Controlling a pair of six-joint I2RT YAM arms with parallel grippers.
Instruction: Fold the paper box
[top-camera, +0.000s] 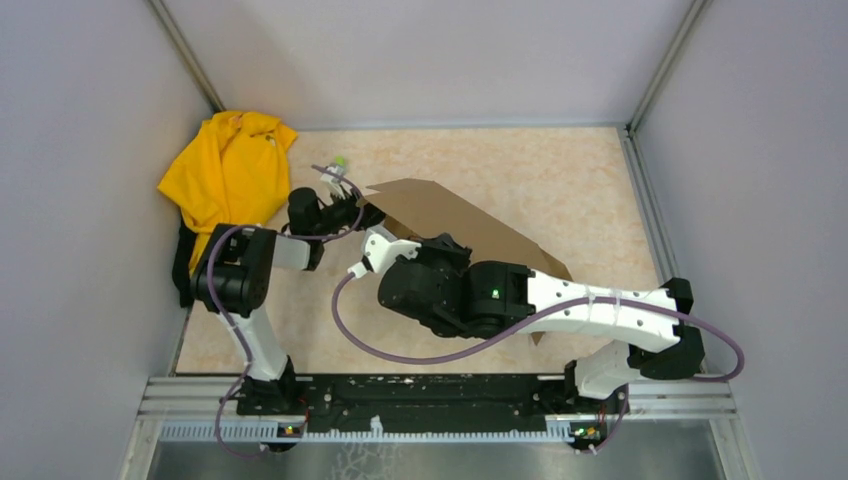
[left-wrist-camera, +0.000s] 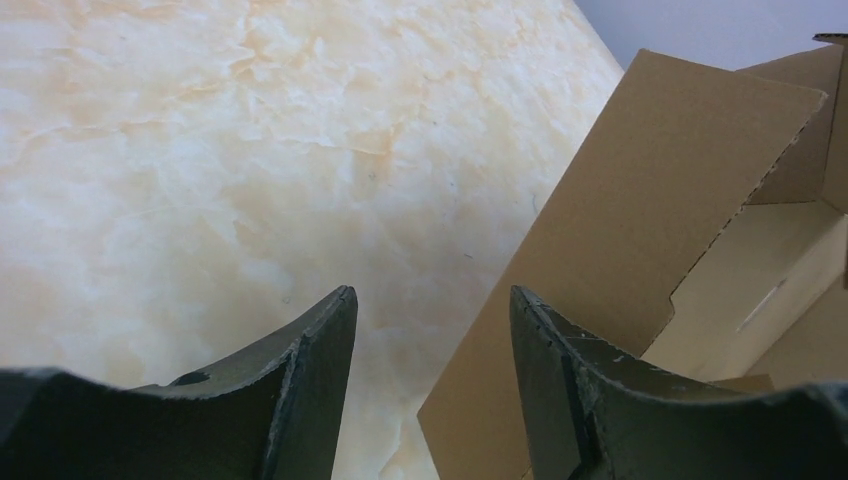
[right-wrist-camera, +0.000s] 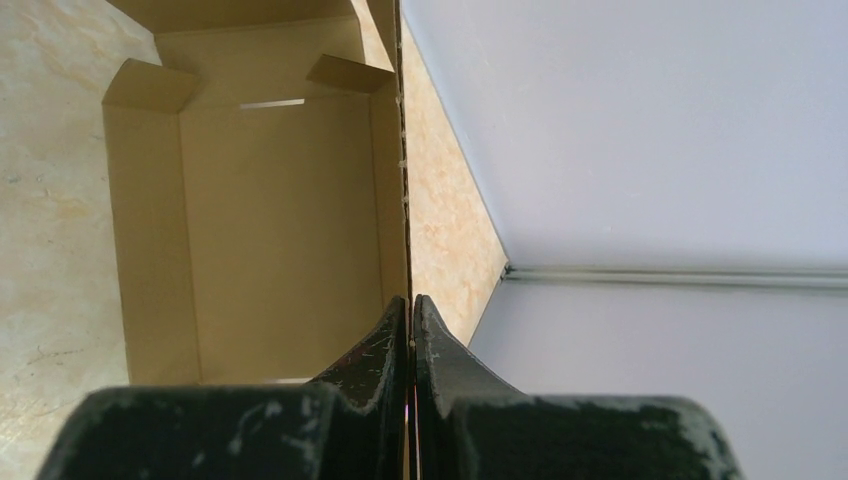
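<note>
The paper box (top-camera: 450, 215) is brown cardboard, half formed, in the middle of the table with one large panel raised at a slant. In the right wrist view I look into its open tray (right-wrist-camera: 280, 220), with two small tabs folded in at the far end. My right gripper (right-wrist-camera: 411, 300) is shut on the thin upright edge of the tray's right-hand wall. My left gripper (left-wrist-camera: 430, 292) is open at the box's left corner. Its right finger (left-wrist-camera: 560, 380) lies over the slanted panel (left-wrist-camera: 640, 200), and nothing is between the jaws.
A crumpled yellow cloth (top-camera: 225, 170) lies at the back left corner, beside the left arm. Grey walls close in the table on three sides. The arms' mounting rail (top-camera: 440, 395) runs along the near edge.
</note>
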